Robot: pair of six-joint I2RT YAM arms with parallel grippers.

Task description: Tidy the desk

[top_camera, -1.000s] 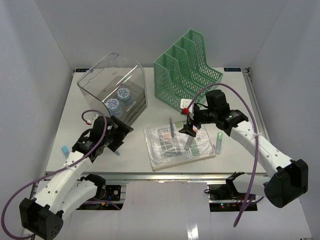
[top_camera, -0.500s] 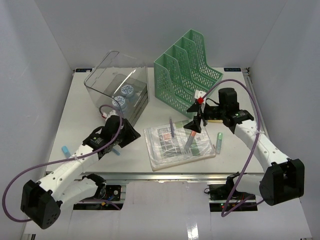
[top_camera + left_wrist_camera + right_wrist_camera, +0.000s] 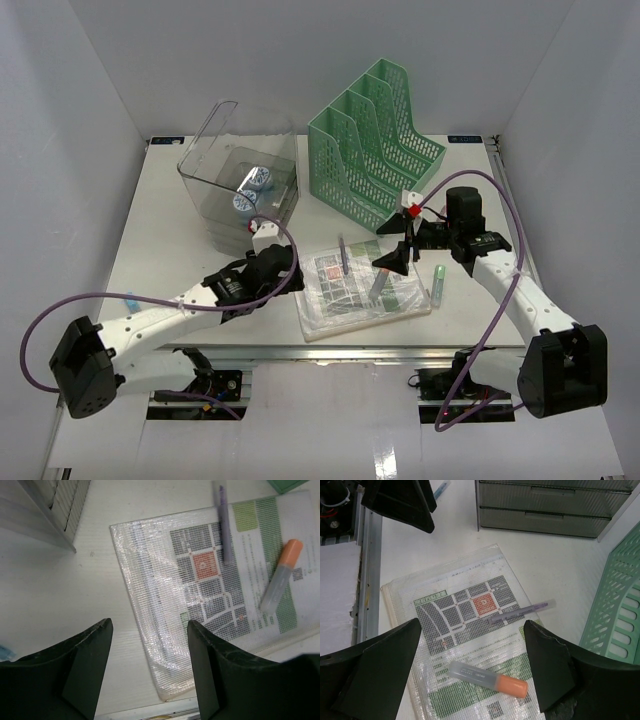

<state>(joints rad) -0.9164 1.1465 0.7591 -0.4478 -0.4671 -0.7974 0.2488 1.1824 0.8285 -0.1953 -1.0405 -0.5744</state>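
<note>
Two spread, empty grippers — left gripper [image 3: 150, 625], right gripper [image 3: 472, 625] — over a glossy mesh-textured sleeve [image 3: 165, 580] on the white desk [image 3: 75, 595]

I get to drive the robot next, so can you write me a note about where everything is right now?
The left gripper is open and empty, over the left edge of the mesh pouch.
The right gripper is open and empty, above the pouch.
A purple pen and an orange-capped highlighter lie on the pouch. A green highlighter lies on the desk to its right.
The green file rack and the clear drawer box stand at the back.
Left to do: probably putting away the pens and pouch.
</note>
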